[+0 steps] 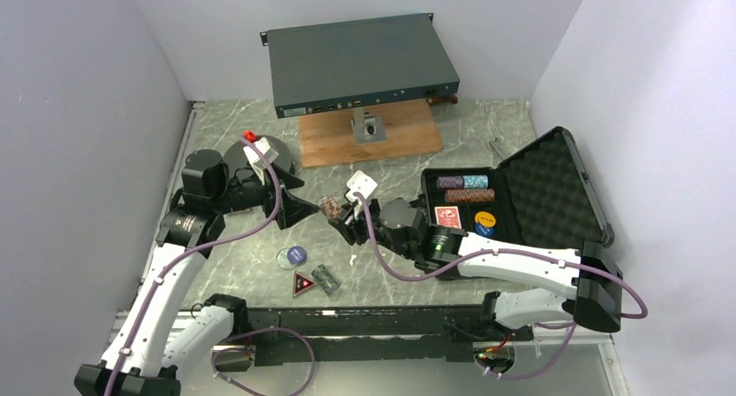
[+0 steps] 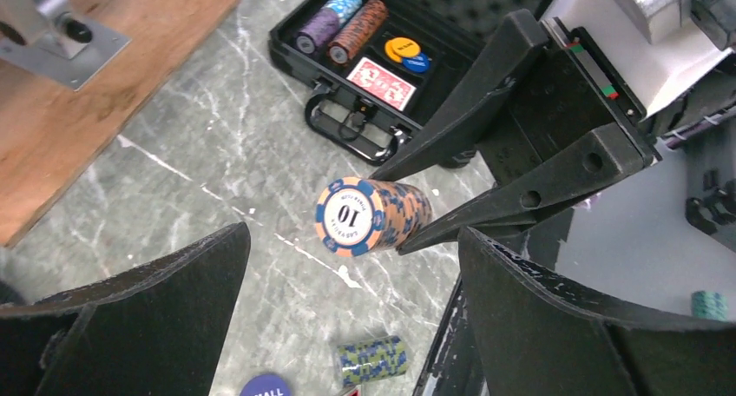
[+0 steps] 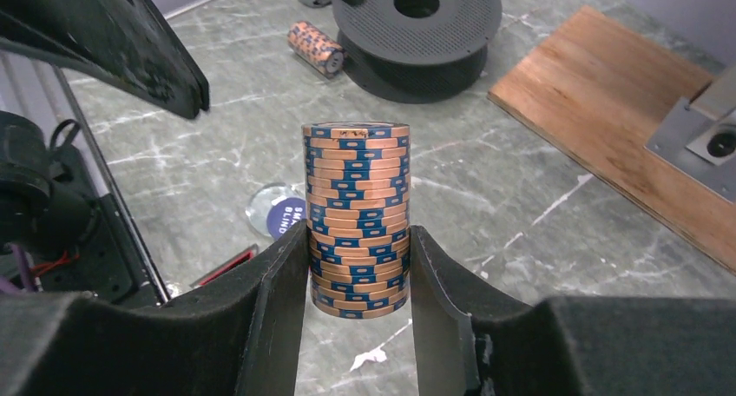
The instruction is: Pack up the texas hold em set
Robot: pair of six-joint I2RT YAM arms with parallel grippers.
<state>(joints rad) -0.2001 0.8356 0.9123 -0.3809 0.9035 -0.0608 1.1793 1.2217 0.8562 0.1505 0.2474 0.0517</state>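
Note:
My right gripper (image 3: 358, 274) is shut on an orange-and-blue roll of poker chips (image 3: 356, 205), held off the table left of the black case (image 1: 555, 166). That same roll (image 2: 369, 215) shows a "10" face in the left wrist view, just ahead of my open left gripper (image 2: 351, 270), which holds nothing. The open case (image 2: 304, 62) contains three chip rolls (image 1: 464, 188), a red-backed deck (image 1: 448, 216) and yellow and blue buttons (image 1: 484, 223). On the table lie a blue button (image 1: 291, 256), a red-black triangle (image 1: 304, 284), a green-blue chip roll (image 1: 326, 279) and another orange roll (image 3: 314, 47).
A dark round spool (image 3: 417, 23) sits at the back left, close to my left arm. A wooden board (image 1: 369, 137) carries a stand with the large grey electronics box (image 1: 360, 62) on it. White walls close in the table on three sides.

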